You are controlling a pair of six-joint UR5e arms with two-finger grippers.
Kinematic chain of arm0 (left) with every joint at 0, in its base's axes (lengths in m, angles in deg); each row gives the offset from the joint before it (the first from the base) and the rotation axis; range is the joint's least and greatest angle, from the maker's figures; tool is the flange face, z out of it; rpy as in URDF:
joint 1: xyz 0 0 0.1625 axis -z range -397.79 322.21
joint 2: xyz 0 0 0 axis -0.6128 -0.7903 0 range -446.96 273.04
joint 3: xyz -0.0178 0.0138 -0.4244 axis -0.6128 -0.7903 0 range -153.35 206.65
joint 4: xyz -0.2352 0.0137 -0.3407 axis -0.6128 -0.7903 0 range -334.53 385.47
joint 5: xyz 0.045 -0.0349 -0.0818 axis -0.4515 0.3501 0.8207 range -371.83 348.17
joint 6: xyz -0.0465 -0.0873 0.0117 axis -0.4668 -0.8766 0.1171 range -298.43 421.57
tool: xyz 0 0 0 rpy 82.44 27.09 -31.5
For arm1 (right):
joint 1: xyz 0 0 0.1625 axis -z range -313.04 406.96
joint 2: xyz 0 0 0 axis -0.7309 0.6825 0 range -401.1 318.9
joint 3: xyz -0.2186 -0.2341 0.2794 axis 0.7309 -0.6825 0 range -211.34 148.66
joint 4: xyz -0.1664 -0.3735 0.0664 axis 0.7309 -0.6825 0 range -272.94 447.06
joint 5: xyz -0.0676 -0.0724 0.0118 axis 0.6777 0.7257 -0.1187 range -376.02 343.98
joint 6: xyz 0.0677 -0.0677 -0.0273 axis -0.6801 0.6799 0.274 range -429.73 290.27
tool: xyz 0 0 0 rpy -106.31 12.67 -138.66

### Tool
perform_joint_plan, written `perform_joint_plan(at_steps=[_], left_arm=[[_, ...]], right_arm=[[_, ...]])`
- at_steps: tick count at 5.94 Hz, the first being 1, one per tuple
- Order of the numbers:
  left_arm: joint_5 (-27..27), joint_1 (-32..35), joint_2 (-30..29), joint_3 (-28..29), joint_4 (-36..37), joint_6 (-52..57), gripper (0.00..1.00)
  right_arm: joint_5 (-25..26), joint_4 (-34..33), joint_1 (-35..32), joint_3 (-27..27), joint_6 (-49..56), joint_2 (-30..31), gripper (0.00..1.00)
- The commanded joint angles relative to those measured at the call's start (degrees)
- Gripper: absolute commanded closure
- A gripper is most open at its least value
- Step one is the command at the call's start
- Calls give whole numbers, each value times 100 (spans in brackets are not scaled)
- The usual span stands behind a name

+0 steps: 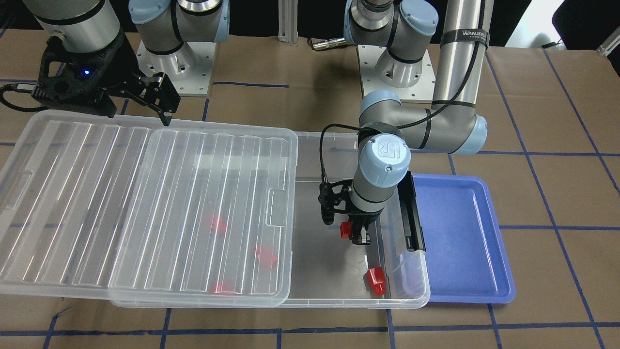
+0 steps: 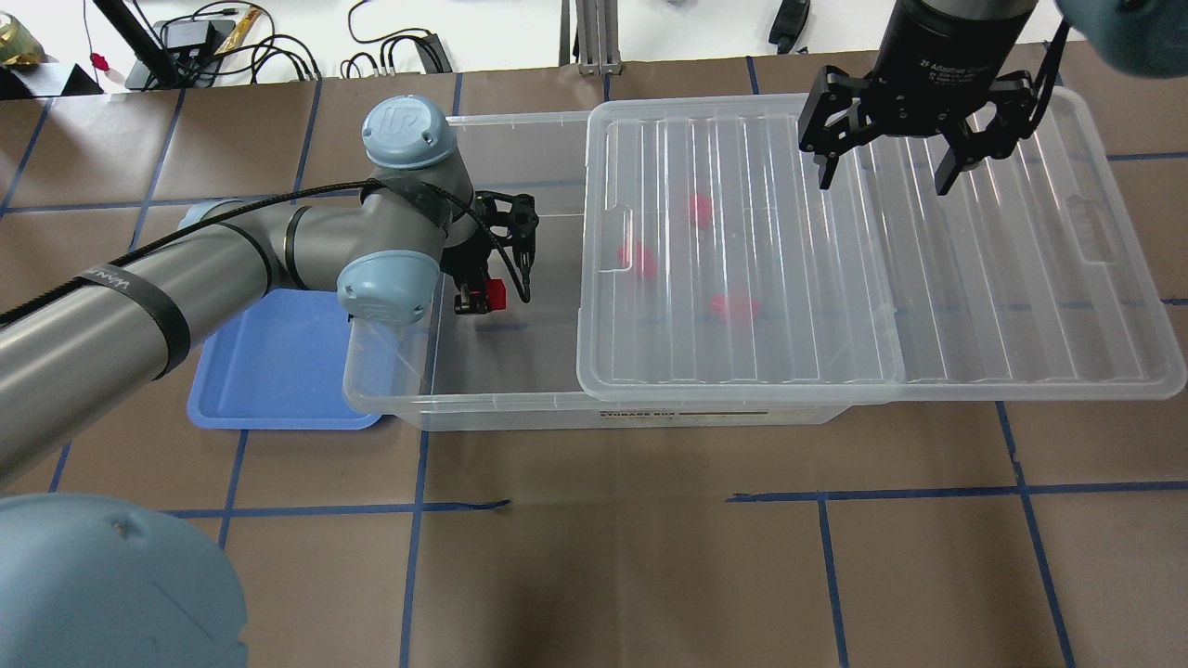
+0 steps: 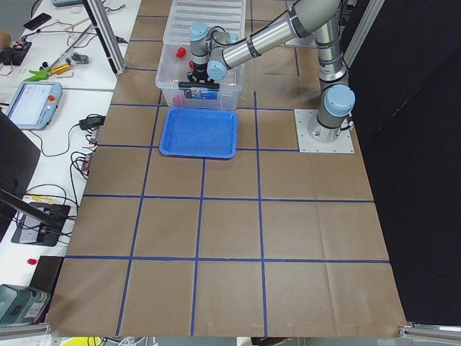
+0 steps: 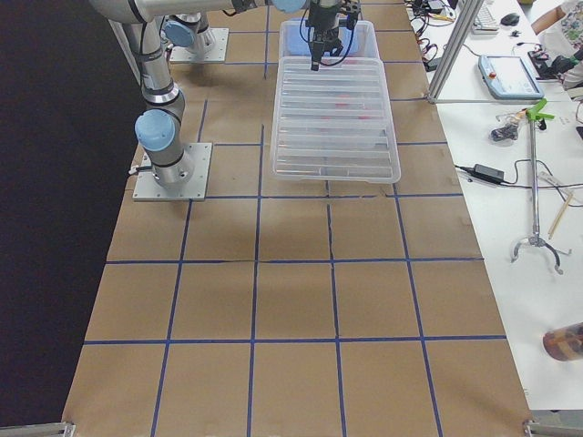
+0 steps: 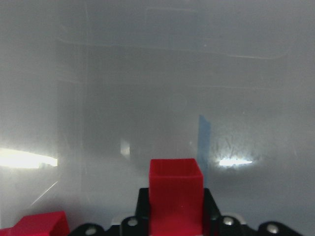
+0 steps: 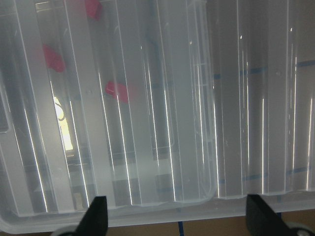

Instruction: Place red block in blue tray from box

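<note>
My left gripper (image 1: 356, 233) is shut on a red block (image 1: 345, 230) inside the uncovered end of the clear box (image 1: 339, 303). The held block shows between the fingers in the left wrist view (image 5: 175, 196) and in the overhead view (image 2: 497, 294). Another red block (image 1: 375, 281) lies on the box floor near the front corner. Three more red blocks (image 1: 265, 256) show blurred under the ribbed lid (image 1: 145, 203). The blue tray (image 1: 460, 242) lies empty beside the box's latch end. My right gripper (image 2: 886, 172) is open and empty above the lid.
The lid is slid sideways, covering most of the box and overhanging its far end (image 2: 1067, 278). A black latch (image 1: 411, 213) stands on the box wall between my left gripper and the tray. Brown paper with blue tape lines (image 2: 650, 538) covers the table.
</note>
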Motion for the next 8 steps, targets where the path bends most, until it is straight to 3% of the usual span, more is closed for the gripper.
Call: perform_joint_plan(at_steps=[1,3,4,5,7,8], left_arm=[[-5,-48,975,226,-1068,48,95],[-118,-432,1471,578,-1716,84,95],[-372,-1027,1647,492,-1778,458,95],[-374,-1555,1605,474,-1779,1532,95],[-269,-2515,1404,116,-1683,2243,95],[79,-2606,1246,-287,-1447,2263,95]], right_arm=[[0,-6,-2,-8,0,-3,0],[9,-41,6,-26,0,-38,0],[43,-94,128,-35,61,-82,0],[79,-94,338,-44,114,-82,0],[122,-112,1442,-9,1443,-82,0],[297,-121,2048,26,2259,-117,0]])
